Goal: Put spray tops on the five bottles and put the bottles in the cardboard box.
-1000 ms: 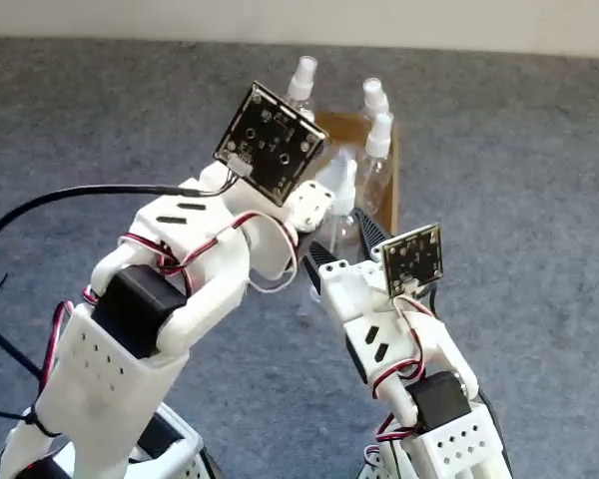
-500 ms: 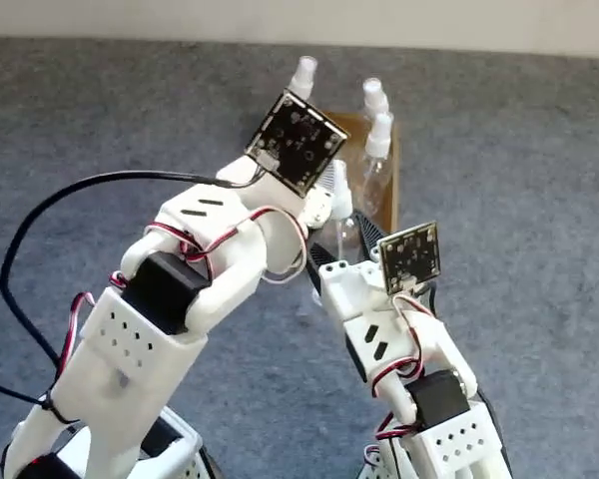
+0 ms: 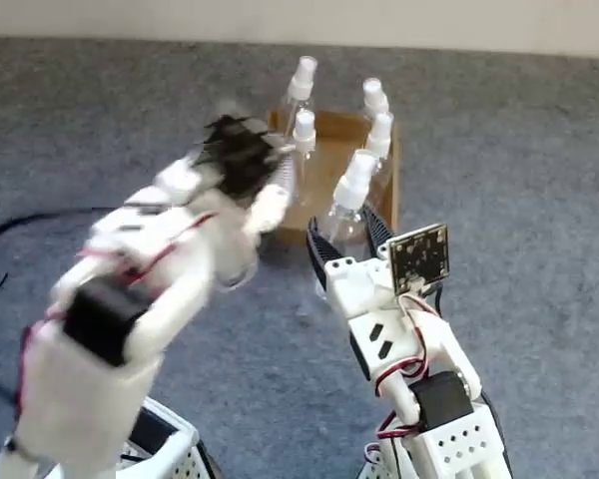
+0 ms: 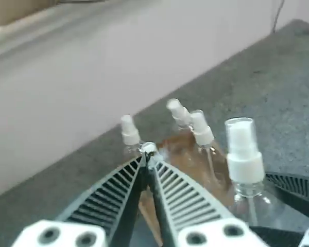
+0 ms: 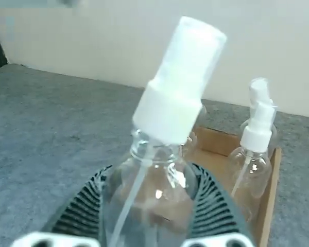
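Gripping the fifth bottle (image 5: 149,200) round its body, the right gripper (image 3: 345,236) holds it upright just at the near edge of the box (image 3: 329,180), apparently not yet inside. The top (image 5: 177,82) sits on this bottle's neck, leaning a little; whether it is fully seated I cannot tell. The left gripper (image 4: 147,157) has its fingers pressed together with nothing between them and points toward the box from its near-left side.

Judging by this, the task is nearly done. Four bottles (image 3: 302,80) with tops on stand in the box, two toward each side. What seems left is to carry the fifth over the rim, set it in the free space in the middle and let go.

The right arm (image 3: 399,339) reaches forward from the near edge of the table (image 3: 499,150), with the wrist raised and level and the fingers pointing at the box. The left arm (image 3: 130,289) is blurred in the high view, bent and lifted, with its gripper just beside the box.
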